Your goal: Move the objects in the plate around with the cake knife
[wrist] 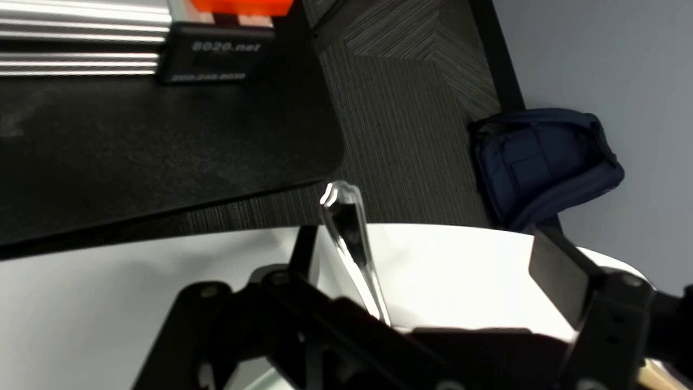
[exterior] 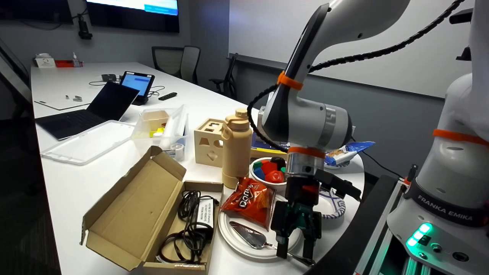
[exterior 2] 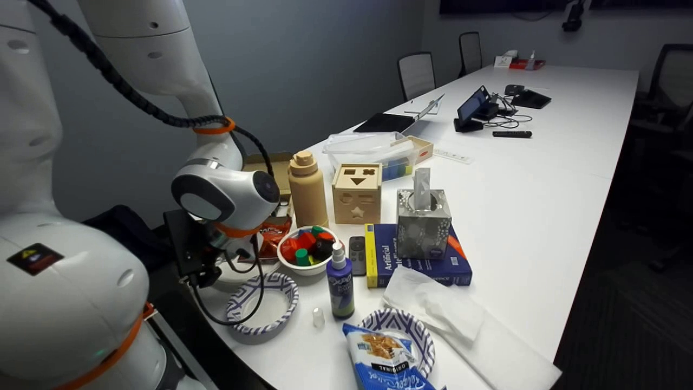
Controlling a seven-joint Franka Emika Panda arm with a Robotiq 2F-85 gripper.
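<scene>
Gripper (exterior: 295, 254), jaws parted, is poised beside the plate (exterior: 240, 246) for apparent pickup, cake knife's (exterior: 250, 235) handle (wrist: 357, 253) to be clamped next.

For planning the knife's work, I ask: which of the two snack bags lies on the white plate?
The red Doritos bag, which rests on the white plate near the cake knife; the blue snack bag lies over a patterned bowl instead.

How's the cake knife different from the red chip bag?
The cake knife is slim, shiny and silver; the red chip bag is wider and crinkly, with printed letters. The cake knife has its handle showing in the gap of the open gripper; the red chip bag lies outside that gap. Both seem to rest at least partly on the white plate.
</scene>
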